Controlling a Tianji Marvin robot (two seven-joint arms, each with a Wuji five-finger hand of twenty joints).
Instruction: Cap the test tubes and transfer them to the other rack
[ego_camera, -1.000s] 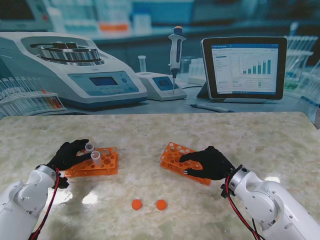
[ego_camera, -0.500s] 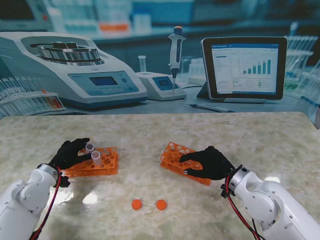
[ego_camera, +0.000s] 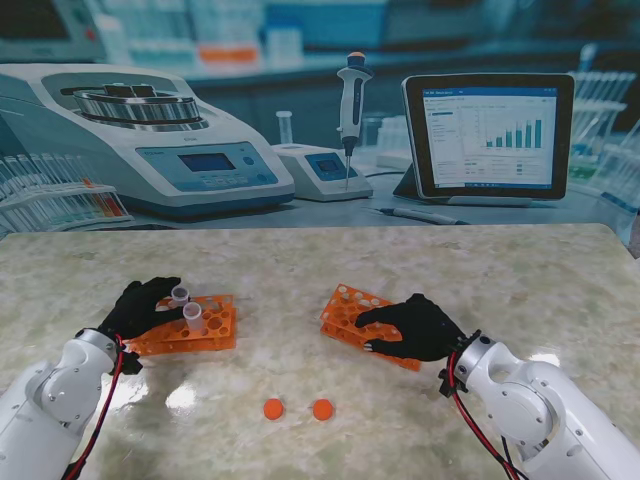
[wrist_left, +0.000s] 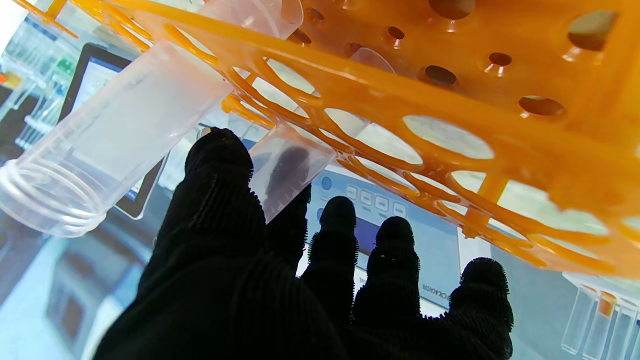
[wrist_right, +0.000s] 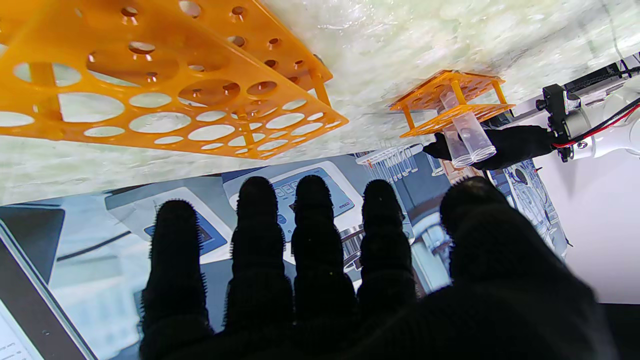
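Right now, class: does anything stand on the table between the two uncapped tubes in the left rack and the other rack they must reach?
Nothing visible does. Bare table separates the left rack, holding both tubes, from the right rack. The two orange caps lie nearer to me, off that line.

Our left hand is palm-down, fingers spread and extended, holding nothing. Our right hand is also palm-down, fingers straight and apart. Both forearms angle inward.
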